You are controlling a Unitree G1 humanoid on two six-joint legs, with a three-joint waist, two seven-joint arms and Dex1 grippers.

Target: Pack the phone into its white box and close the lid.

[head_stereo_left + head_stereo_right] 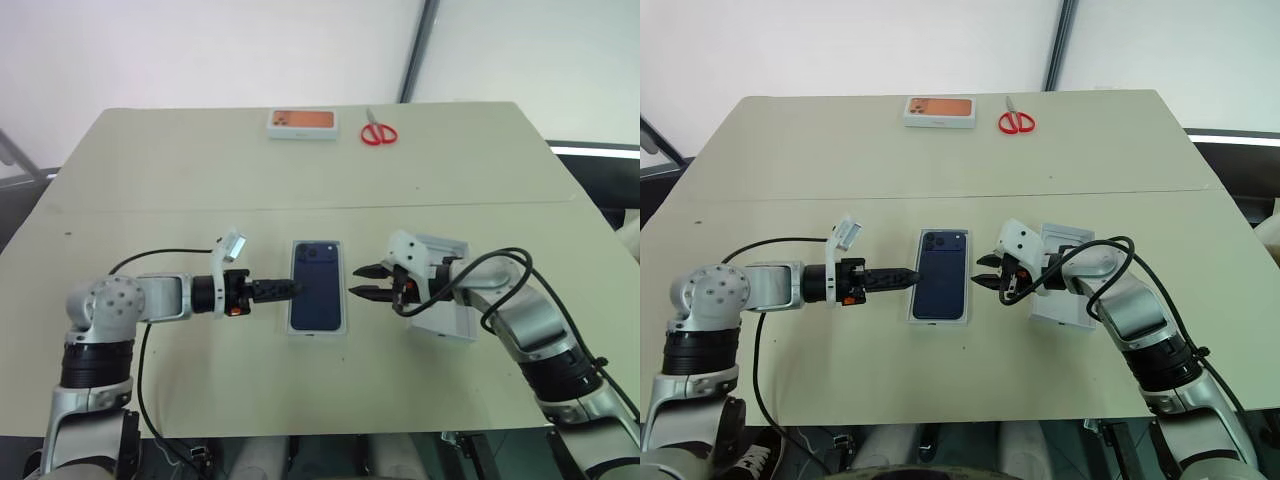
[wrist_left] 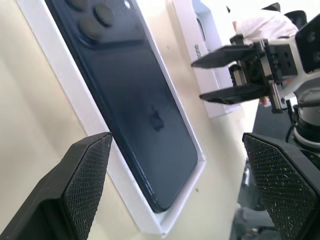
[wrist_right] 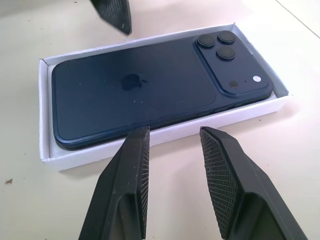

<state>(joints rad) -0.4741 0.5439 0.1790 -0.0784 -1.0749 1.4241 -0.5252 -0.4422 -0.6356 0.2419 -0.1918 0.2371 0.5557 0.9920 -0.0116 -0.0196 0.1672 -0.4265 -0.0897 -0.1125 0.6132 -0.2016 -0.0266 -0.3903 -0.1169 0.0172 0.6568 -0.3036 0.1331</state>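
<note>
The dark navy phone [image 1: 318, 285] lies back up inside the open white box [image 1: 318, 333] at the middle of the table, camera cluster at the far end. My left gripper [image 1: 297, 290] points at the box's left side, its fingers [image 2: 85, 175] spread wide and holding nothing. At the box's right side my right gripper [image 1: 354, 281] faces it, fingers [image 3: 132, 170] a little apart with nothing between them. The lid [image 1: 452, 322] rests on the table just right of the box, partly under my right wrist.
A white box with an orange picture [image 1: 302, 123] and red scissors [image 1: 378, 132] lie at the table's far edge. Black cables loop off both wrists. The table's front edge runs close below both arms.
</note>
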